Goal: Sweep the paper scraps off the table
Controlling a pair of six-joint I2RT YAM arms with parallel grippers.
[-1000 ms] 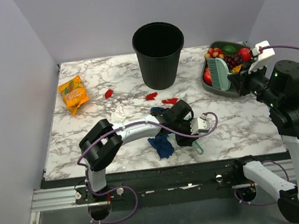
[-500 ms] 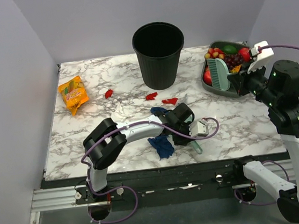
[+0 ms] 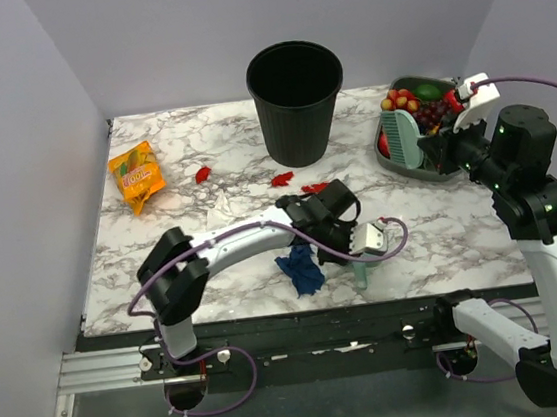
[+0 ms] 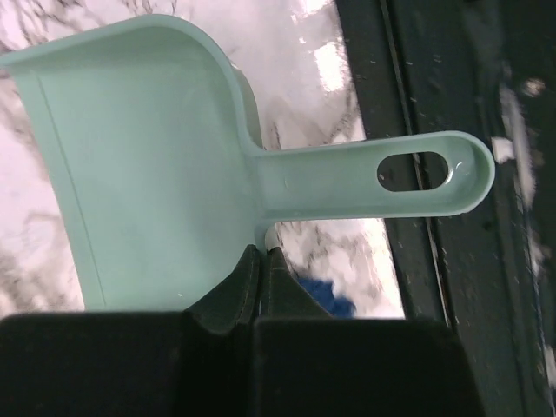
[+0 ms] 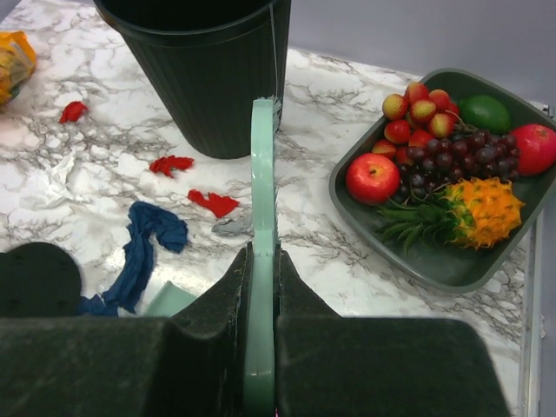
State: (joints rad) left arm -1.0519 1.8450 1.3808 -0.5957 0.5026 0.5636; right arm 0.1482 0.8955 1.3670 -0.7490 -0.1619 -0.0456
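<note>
Three red paper scraps [image 3: 202,174] [image 3: 281,178] [image 3: 314,187] lie on the marble table [image 3: 443,235] in front of the bin; the right wrist view shows them too [image 5: 73,110] [image 5: 170,163] [image 5: 214,202]. My left gripper [image 3: 352,250] [image 4: 261,252] is shut on the rim of the teal dustpan [image 4: 148,165] [image 3: 359,272] beside its handle, near the table's front edge. My right gripper [image 3: 443,149] [image 5: 262,252] is shut on a teal brush [image 3: 406,139] [image 5: 263,174], held in the air over the fruit tray's left side.
A black bin [image 3: 296,101] [image 5: 200,69] stands at the back centre. A fruit tray [image 3: 394,160] [image 5: 434,269] sits back right. A dark blue cloth [image 3: 301,269] [image 5: 143,243] lies by the dustpan. An orange snack packet [image 3: 136,176] and a crumpled white bit [image 3: 221,213] lie at the left.
My left gripper has closed on the dustpan's rim and the pan now stands tipped, handle toward the front edge. The right arm with the brush has shifted slightly back and left.
</note>
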